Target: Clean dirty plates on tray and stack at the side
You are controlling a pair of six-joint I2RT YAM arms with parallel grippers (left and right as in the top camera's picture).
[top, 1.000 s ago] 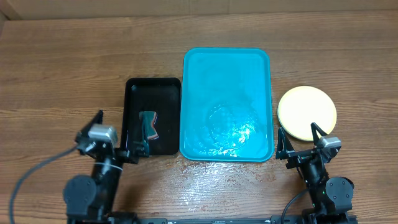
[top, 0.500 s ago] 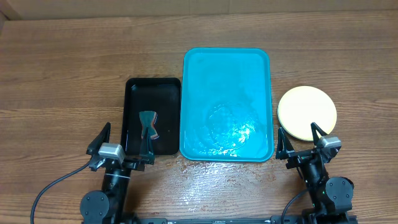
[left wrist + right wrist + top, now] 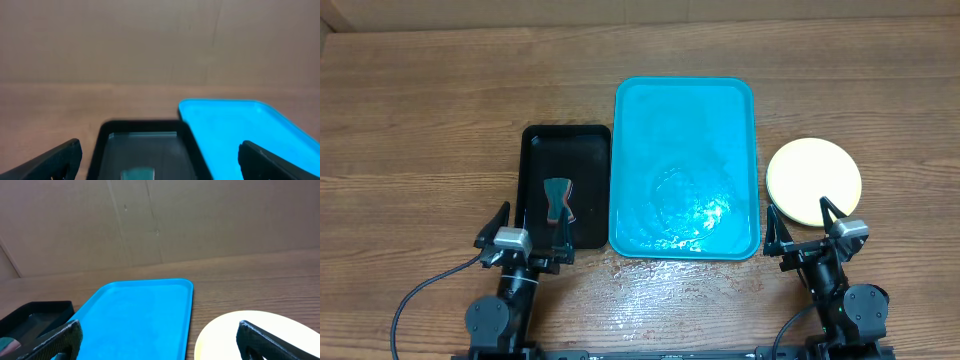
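Left gripper (image 3: 525,233): jaws apart, nothing between them; raised at near edge of table (image 3: 420,120), just in front of black tray (image 3: 565,132)
Right gripper (image 3: 798,228): jaws apart, nothing held; near edge, facing the gap between tray and plates
Plates (image 3: 813,181): off the tray; on bare wood just beside its right rim, apart from it; seen from overhead as one pale yellow disc; number in the pile cannot be counted; top face free of any red smear
Tray (image 3: 685,130): turquoise, centre of table; no plate on it; wet-looking sheen in near half
Cleaning tool (image 3: 557,203): small dark teal-and-red item, probably a sponge or scrubber; lying in near half of black tray, touched by neither gripper
Done, as judged: plates cleared from tray and set at the side; tool put down; both grippers empty
Left, as judged: little or nothing; only doubt is whether all three plates sit in that pile, hidden from this angle
Finding: task at or very near its end
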